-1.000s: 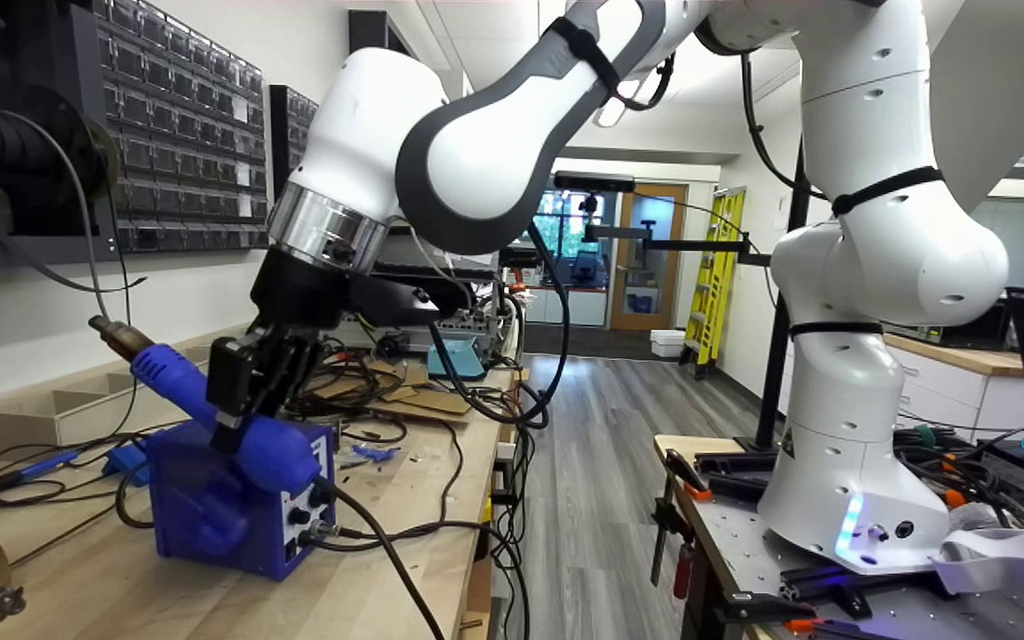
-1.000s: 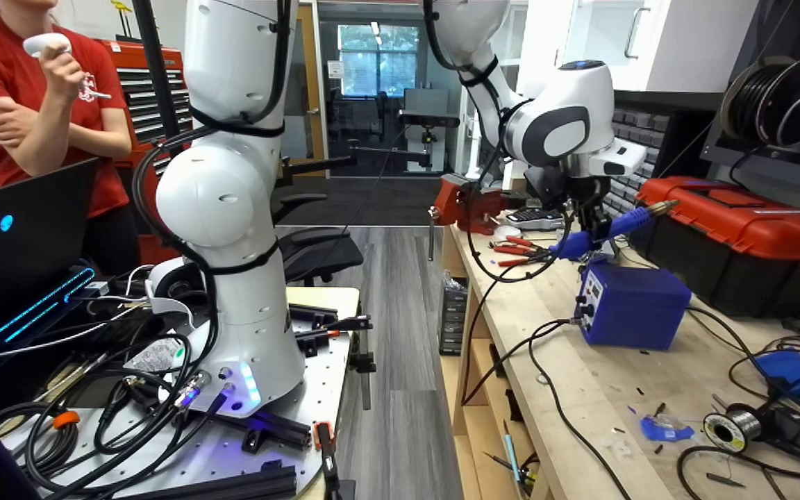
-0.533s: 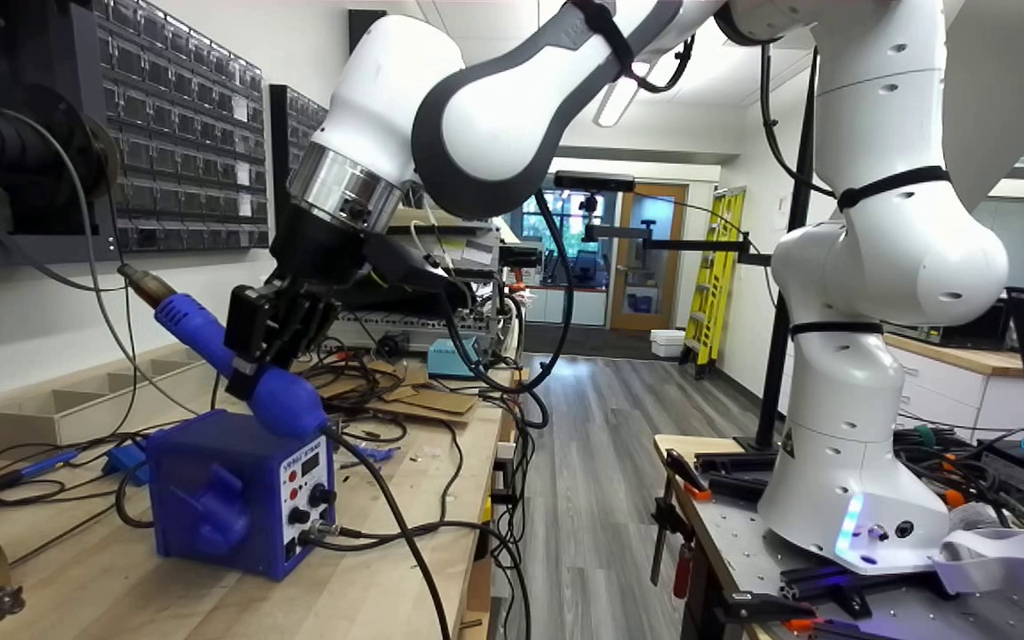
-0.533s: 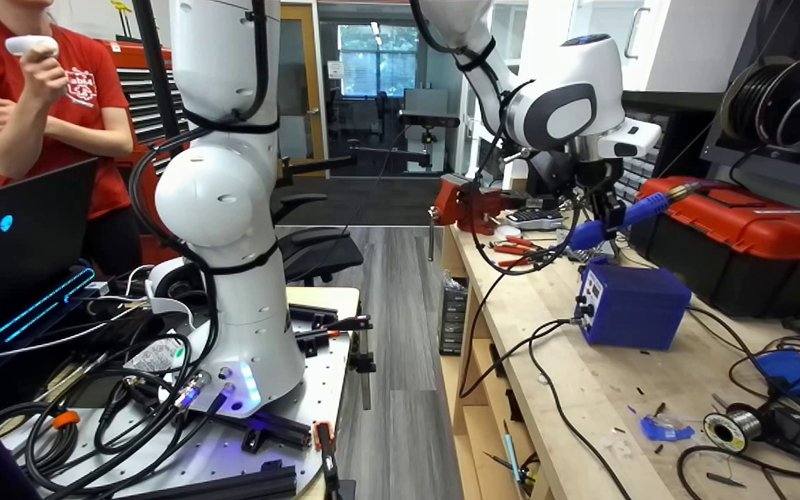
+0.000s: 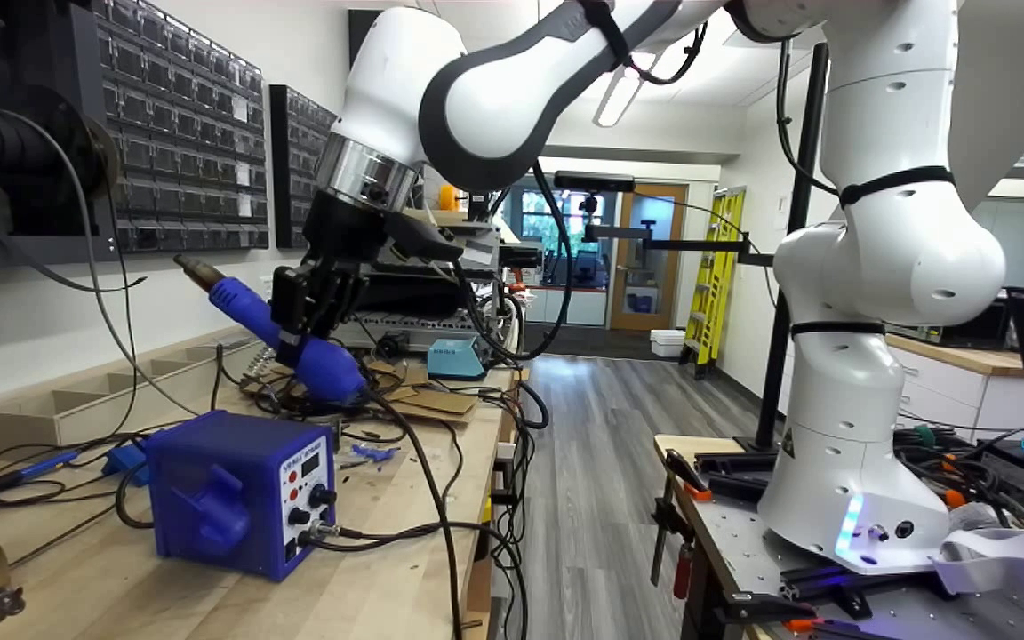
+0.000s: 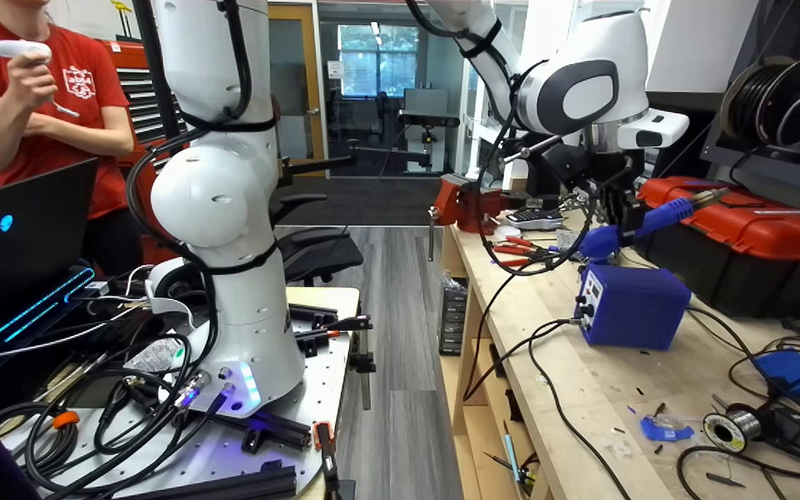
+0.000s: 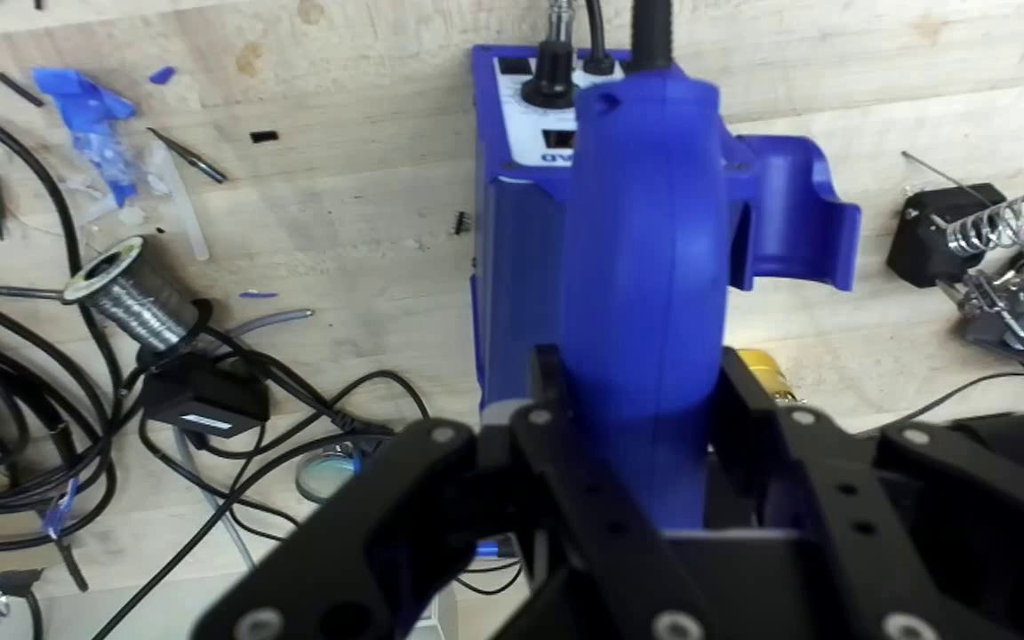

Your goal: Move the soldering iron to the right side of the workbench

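Soldering iron (image 7: 645, 231), blue, corded; held tilted above workbench (image 5: 352, 596); clasped by gripper (image 7: 641, 369), jaws parted only by handle.

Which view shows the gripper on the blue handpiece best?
The wrist view: close up, the gripper has a finger each side of the blue handpiece. Both exterior views show the gripper smaller, fingers harder to tell apart.

The smooth white robot arm (image 5: 499, 120) was partly edged in dark grey and circled by narrow black straps (image 5: 894, 183). A black cable (image 5: 569, 244) was looped alongside. Above the jointed black gripper (image 7: 640, 380), dotted with round silver screws (image 7: 678, 626), a shiny metal collar (image 5: 365, 173) was seen. The flared white base (image 5: 881, 489) was marked by a bluish glowing strip (image 5: 849, 524).
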